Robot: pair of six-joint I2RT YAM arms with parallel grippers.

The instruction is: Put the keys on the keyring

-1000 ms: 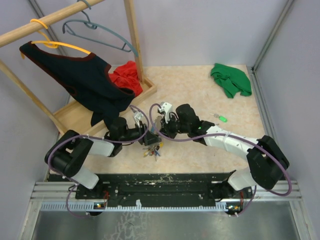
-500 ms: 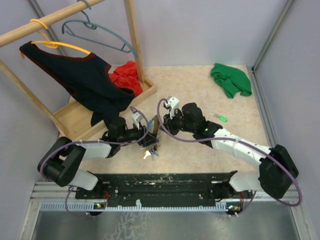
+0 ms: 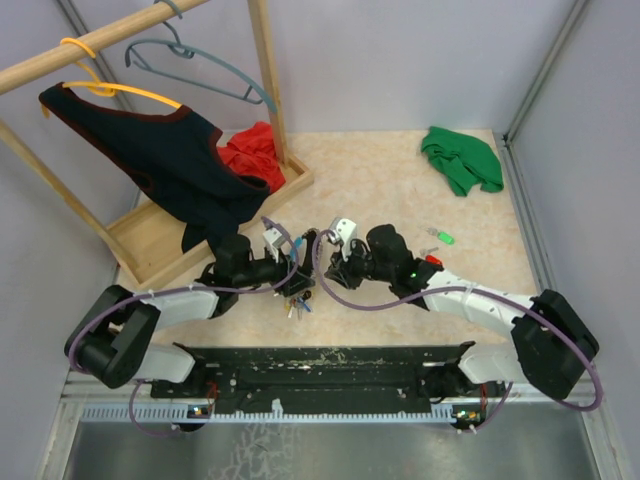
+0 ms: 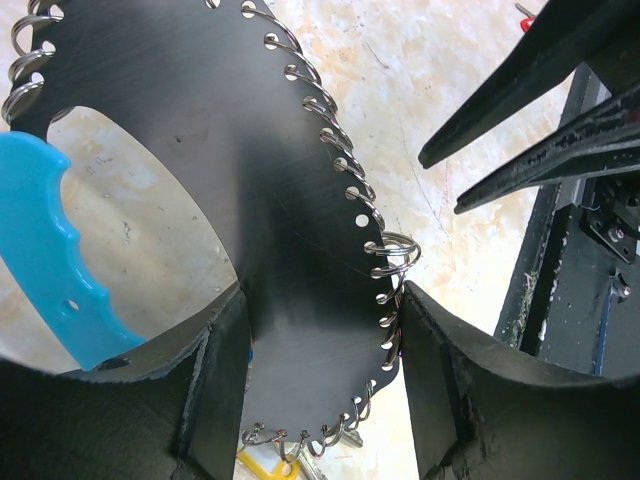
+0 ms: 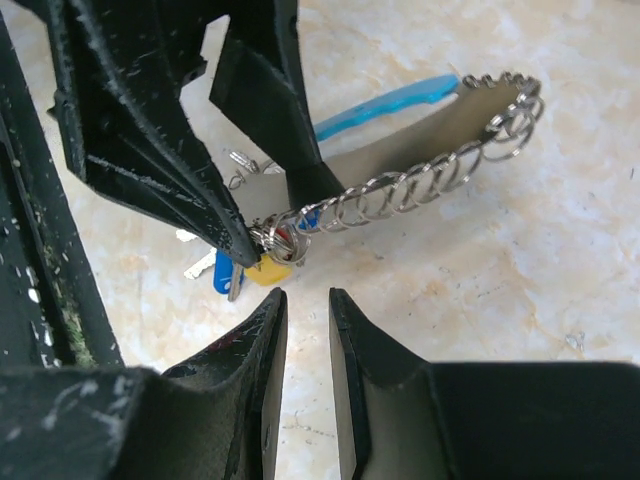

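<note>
Right end effector [image 5: 306, 297] newly ajar

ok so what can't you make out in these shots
- top view: red key, by the right arm, and green key too small for detail
- left wrist: keyring cut off by top and bottom edges
- right wrist: key tags partly behind the left hand

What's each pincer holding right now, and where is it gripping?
The left pincer clamps the keyring across its dark flat body near the tags. The right pincer holds nothing.
</note>
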